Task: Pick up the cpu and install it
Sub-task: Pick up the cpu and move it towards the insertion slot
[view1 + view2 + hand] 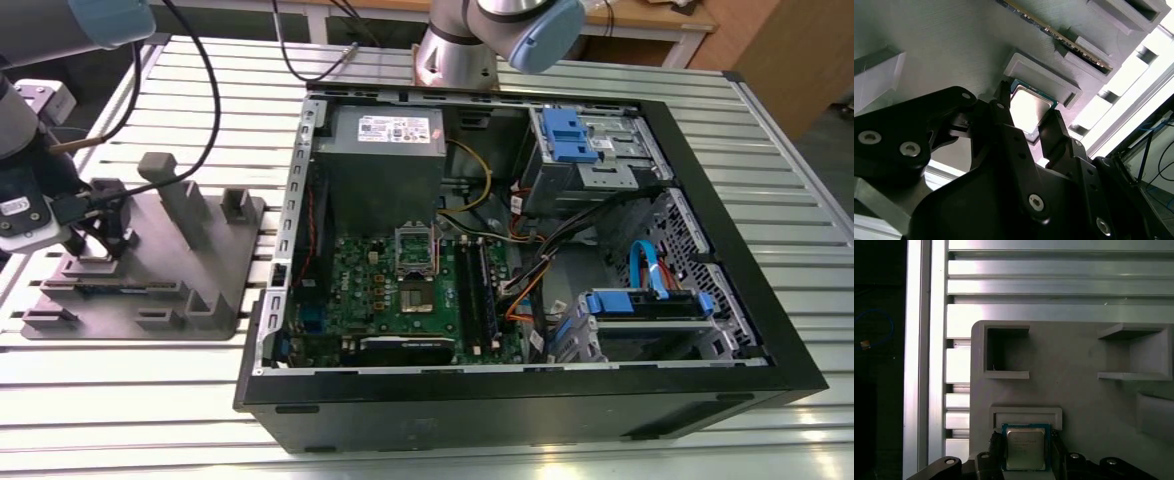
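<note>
One cpu (1025, 449), apparently inside the claw (1025, 440)

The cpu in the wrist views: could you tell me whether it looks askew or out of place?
Nothing stands out. The cpu is held flat in the claw over the grey fixture plate, its edges parallel to the raised rim beside it, with no visible damage.
</note>
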### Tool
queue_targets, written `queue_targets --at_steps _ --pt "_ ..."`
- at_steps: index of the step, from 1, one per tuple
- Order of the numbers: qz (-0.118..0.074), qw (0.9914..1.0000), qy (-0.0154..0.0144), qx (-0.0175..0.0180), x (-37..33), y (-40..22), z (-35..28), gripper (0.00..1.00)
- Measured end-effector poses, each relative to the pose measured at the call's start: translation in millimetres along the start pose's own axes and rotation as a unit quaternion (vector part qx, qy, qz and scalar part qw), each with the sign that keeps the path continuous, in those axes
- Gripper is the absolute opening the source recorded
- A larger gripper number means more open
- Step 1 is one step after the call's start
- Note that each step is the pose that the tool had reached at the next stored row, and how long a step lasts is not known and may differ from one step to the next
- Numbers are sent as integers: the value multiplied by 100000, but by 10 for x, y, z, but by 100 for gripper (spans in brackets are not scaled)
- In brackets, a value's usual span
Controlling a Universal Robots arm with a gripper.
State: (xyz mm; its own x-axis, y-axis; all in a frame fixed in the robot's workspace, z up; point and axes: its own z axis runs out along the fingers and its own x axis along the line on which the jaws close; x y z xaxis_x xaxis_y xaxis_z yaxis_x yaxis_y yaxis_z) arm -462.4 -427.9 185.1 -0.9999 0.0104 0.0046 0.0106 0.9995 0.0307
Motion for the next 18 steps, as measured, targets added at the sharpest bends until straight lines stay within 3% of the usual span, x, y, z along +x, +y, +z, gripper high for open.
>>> queue_targets --at_steps 17,18 --pt "2 100000 -7 -3 6 11 9 47" --pt "1 100000 -4 -3 30 11 9 47"
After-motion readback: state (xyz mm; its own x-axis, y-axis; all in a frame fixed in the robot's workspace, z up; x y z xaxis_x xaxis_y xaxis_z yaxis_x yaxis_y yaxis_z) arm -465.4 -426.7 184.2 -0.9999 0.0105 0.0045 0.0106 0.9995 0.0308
